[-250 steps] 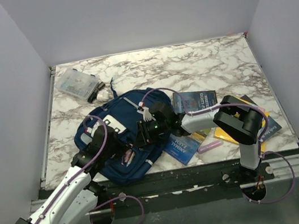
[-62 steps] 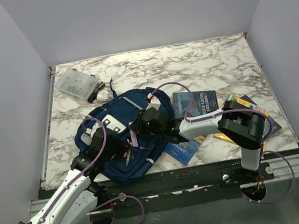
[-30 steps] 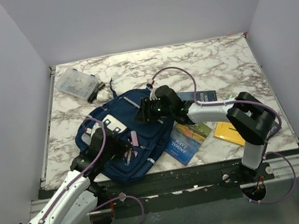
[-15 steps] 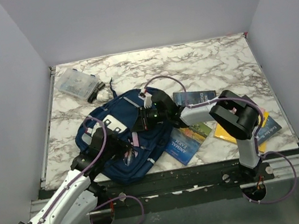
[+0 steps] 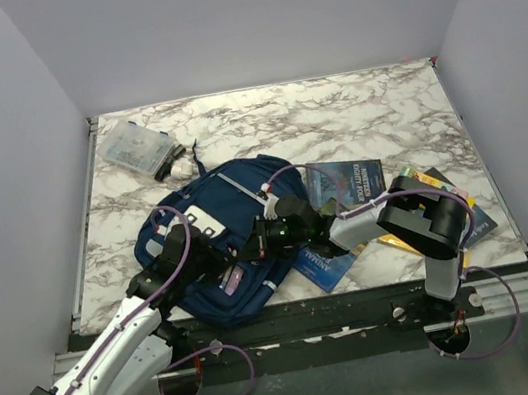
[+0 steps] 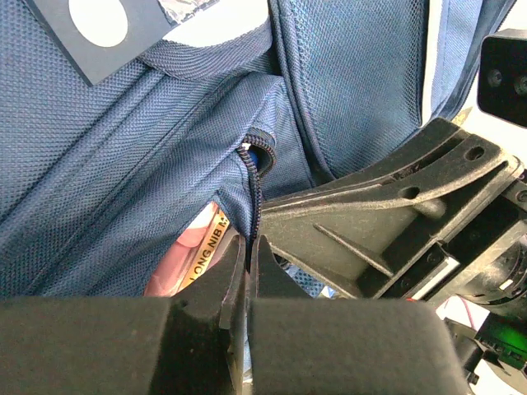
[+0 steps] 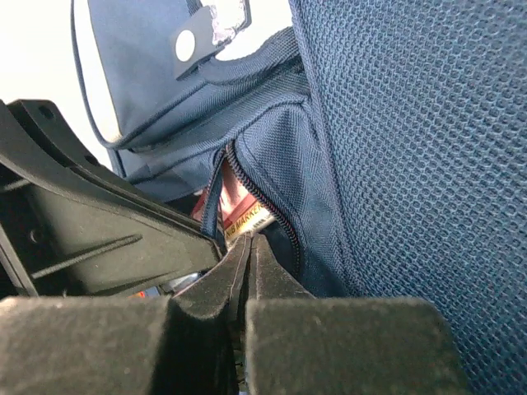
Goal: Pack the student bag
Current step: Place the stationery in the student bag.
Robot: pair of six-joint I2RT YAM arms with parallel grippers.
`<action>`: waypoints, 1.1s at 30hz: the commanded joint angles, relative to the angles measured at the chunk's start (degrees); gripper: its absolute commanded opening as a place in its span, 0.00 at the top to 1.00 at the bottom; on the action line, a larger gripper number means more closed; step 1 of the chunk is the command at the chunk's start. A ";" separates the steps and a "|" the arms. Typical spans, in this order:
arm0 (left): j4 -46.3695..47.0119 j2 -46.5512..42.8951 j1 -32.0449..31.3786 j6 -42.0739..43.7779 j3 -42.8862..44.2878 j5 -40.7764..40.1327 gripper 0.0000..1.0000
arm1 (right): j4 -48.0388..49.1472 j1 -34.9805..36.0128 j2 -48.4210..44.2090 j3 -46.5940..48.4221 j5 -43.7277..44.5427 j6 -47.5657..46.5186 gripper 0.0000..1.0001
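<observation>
The student bag is a navy backpack lying flat at the front left of the table. Its front pocket is unzipped, with a pink marker pack showing inside. My left gripper is shut on the pocket's zip edge, which runs down between its fingertips. My right gripper faces it from the other side, shut, with its tips at the pocket mouth beside the marker pack; nothing shows between them. In the top view both grippers meet over the pocket.
A clear plastic box lies at the back left. Right of the bag are several books: a dark blue one, one half under my right arm and a yellow one. Grey walls enclose the table.
My right gripper has come down from the bag's upper part to the front pocket and closed. The left gripper has stayed shut on the zip edge.
</observation>
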 commanded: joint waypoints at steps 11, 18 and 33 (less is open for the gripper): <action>3.75 -1.16 0.15 0.84 -1.06 0.64 1.00 | -22.96 0.44 -9.79 6.18 8.33 -14.97 0.56; 3.01 0.36 0.15 4.13 0.19 1.49 0.95 | -30.69 0.40 -16.71 3.66 9.81 -20.42 0.40; -8.68 13.11 -3.69 31.77 23.97 13.11 0.09 | -35.04 -5.25 -40.03 -16.31 16.21 7.76 0.26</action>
